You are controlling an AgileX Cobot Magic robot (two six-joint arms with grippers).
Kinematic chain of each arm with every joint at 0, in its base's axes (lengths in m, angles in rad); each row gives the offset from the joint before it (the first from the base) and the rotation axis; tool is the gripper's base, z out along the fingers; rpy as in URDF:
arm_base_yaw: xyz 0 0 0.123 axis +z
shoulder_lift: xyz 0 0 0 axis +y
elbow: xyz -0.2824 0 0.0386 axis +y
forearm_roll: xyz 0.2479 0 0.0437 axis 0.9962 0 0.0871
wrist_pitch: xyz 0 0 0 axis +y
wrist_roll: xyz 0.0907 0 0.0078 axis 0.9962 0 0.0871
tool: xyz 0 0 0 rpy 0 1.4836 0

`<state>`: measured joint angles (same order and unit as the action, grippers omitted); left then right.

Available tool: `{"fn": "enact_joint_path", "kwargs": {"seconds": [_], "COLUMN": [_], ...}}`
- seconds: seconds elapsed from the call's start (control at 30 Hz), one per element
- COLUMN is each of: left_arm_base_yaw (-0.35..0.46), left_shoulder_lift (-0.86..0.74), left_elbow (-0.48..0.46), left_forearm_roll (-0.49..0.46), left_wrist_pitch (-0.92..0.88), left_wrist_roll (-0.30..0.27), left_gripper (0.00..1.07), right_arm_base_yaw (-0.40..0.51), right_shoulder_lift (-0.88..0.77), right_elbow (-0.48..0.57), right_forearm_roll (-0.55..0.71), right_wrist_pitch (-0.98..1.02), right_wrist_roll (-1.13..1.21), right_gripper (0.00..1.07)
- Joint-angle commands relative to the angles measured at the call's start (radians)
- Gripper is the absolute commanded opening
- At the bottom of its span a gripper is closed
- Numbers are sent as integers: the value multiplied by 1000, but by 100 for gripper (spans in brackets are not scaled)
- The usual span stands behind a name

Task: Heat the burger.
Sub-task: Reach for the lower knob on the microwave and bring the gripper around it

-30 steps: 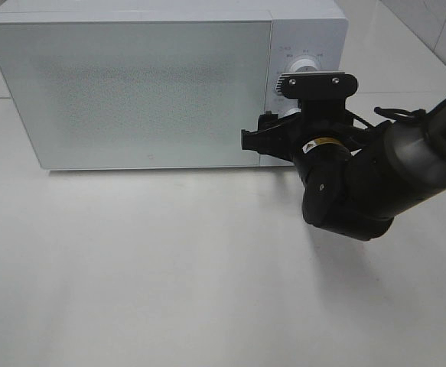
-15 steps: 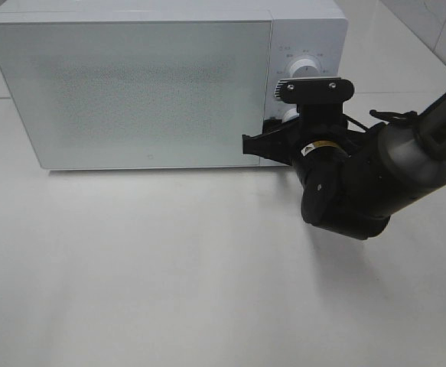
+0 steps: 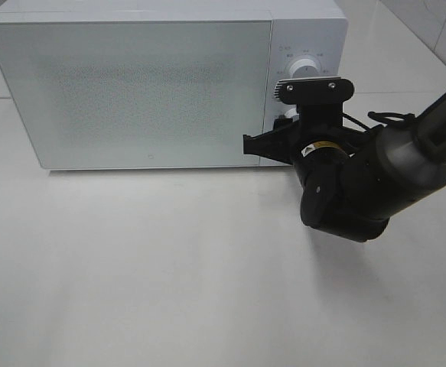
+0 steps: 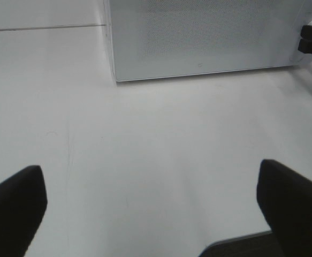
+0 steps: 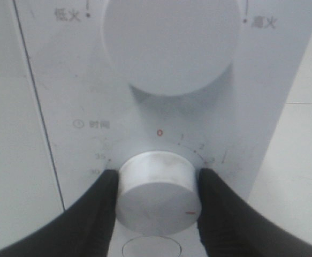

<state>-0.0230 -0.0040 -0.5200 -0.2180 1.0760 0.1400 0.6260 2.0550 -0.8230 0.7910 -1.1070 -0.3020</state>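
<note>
At the back of the white desk [image 3: 169,267]: white microwave [image 3: 131,84], door [image 3: 131,122] shut, control panel [image 3: 307,46] on the right side of its front.

Right arm [image 3: 360,176] reaches in from the right of the exterior view to the control panel. Right pincer [image 5: 158,182] is closed around the timer knob [image 5: 156,198], the lower of the two knobs. Its black fingers [image 5: 91,214] sit one on each side of the knob, and both touch its rim. The red pointer mark [image 5: 189,213] on the knob face lies near one of the fingers. Printed scale around the knob: red 0 at its upper edge, 1 and 2 to one side, 30 and 35 to the other. The power knob [image 5: 169,43] above it is larger, and nothing touches it.

Left pincer [image 4: 153,209]: spread wide and holding nothing. Its two dark fingers [image 4: 14,209] are far apart with bare desk between them. It hangs over the desk, well in front of the microwave's lower left corner [image 4: 115,77], touching nothing.

Burger: cannot tell where it is. The dotted door window shows nothing of the inside
</note>
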Motion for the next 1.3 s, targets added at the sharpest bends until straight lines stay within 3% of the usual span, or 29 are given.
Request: {"fn": "enact_joint_path", "kwargs": {"seconds": [0.03, 0.17, 0.5, 1.3], "left_arm_base_yaw": [0, 0, 0, 0], "left_shoulder_lift": [-16, -16, -16, -16], "left_elbow": [3, 3, 3, 3], "left_forearm_roll": [-6, -6, -6, -6], "left_wrist_pitch": [0, 0, 0, 0], "left_wrist_roll": [-4, -4, -4, -4], "left_gripper": [100, 100, 100, 100], "right_arm_base_yaw": [-13, -13, -13, -16], "right_shoulder_lift": [-8, -8, -8, -8], "right_elbow": [-19, -19, -18, -18], "right_forearm_roll": [-4, -11, -103, -376], "right_wrist_pitch": [-94, -94, -107, -107], "right_wrist_roll": [-4, 3, 162, 1345], "right_gripper": [7, 0, 0, 0]}}
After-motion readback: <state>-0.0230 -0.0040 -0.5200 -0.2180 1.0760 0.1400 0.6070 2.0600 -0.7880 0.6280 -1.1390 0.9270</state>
